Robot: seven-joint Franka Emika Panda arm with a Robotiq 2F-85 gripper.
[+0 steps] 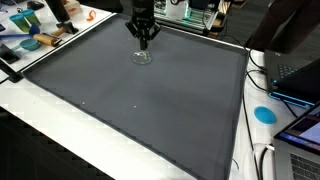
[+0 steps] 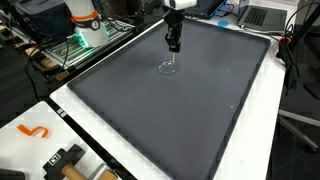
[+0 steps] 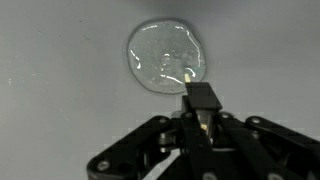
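A clear round glass piece (image 3: 166, 57) rests on the dark grey mat (image 3: 60, 120), toward its far side. In both exterior views the glass (image 1: 141, 57) (image 2: 167, 68) sits just below the black gripper (image 1: 144, 40) (image 2: 174, 45), which hangs a little above it. In the wrist view the gripper (image 3: 203, 98) has its fingertips close together beside the glass's near rim. The fingers look shut on a thin pale stick.
The mat (image 1: 150, 110) covers most of a white table (image 1: 40, 125). A blue disc (image 1: 264, 114), laptops and cables lie along one side. Tools and coloured items (image 1: 35, 38) crowd a corner, and an orange hook (image 2: 33, 131) and black parts (image 2: 65, 160) lie near another edge.
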